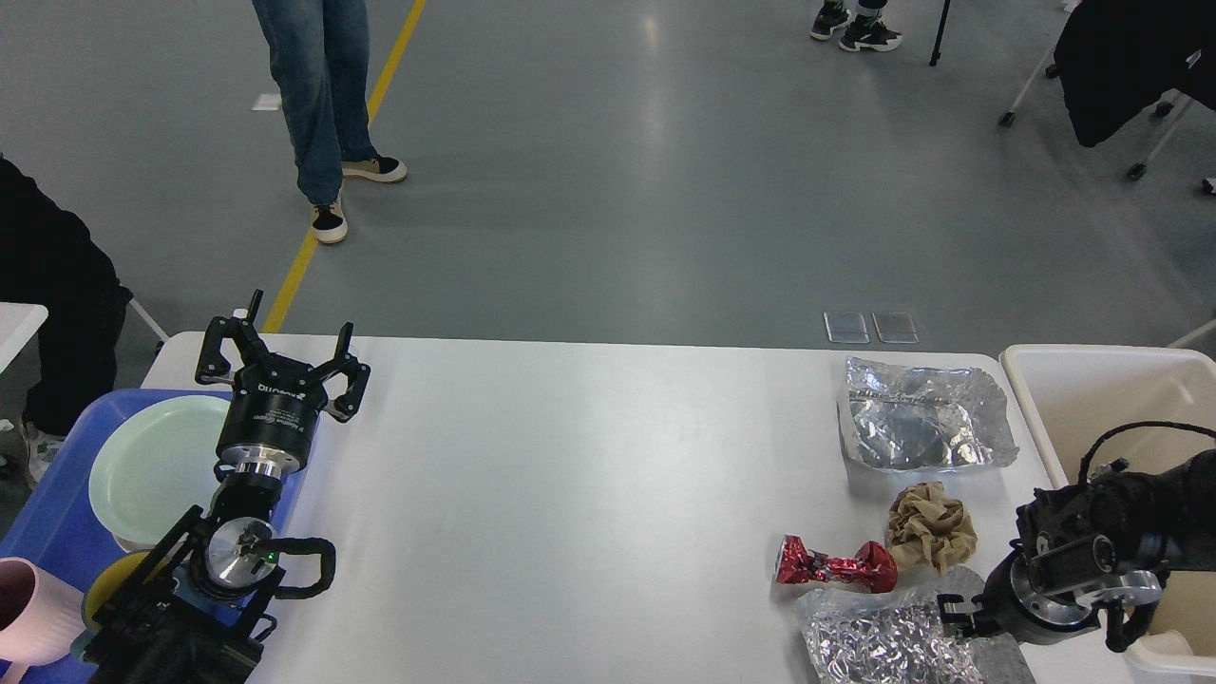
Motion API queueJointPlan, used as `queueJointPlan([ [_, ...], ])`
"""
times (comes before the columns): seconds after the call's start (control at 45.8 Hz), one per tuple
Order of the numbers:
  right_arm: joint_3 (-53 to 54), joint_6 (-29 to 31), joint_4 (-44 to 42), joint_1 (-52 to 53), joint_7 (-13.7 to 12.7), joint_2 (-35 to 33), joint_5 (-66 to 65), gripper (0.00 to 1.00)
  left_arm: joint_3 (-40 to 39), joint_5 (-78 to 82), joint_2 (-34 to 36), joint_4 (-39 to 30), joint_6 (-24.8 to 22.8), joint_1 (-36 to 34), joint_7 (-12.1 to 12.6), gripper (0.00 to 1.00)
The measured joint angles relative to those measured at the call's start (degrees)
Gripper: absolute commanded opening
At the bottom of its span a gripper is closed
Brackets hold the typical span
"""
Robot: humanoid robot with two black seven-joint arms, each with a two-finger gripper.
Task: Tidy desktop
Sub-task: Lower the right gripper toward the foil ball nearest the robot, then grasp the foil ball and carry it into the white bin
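Across the middle of the view stretches the desktop (570, 475), a wide white bench with rounded corners, its centre bare. At its left end sits a blue tray (57, 503) holding a pale green plate (157, 465), with a pink cup (33, 608) at the near left corner. Over the tray's right edge rises the left gripper (285, 366), its jaws spread wide and holding nothing.

On the right part of the bench lies the litter: a flattened silver foil bag (921, 418) far back, a crumpled brown paper wad (931, 537) nearer, a twisted red foil wrapper (836, 565) just left of the wad, and a crinkled silver foil sheet (879, 641) at the near edge. The right gripper (959, 613) reaches in from the right, low at that nearest sheet; it is dark and seen at an angle, so whether its jaws are spread or pinching the foil cannot be told. A beige bin (1102, 380) stands just off the bench's right end.
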Motion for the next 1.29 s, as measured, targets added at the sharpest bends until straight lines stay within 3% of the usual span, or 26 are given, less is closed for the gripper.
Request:
queueJointPlan([
  [0.787,0.7,0.3,3.6,-0.1,-1.7,-0.6,0.4,0.0,0.0,0.0,0.0,0.0,0.0,0.0,0.0,0.96],
  [1.093,-1.6,2.4,21.5,17.1,-1.2,-10.2,0.6,0.0,0.0,0.0,0.0,0.0,0.0,0.0,0.0,0.97],
  [1.289,-3.5,10.1,26.9,29.3,-1.2,-13.3,0.7,0.0,0.0,0.0,0.0,0.0,0.0,0.0,0.0,0.96],
])
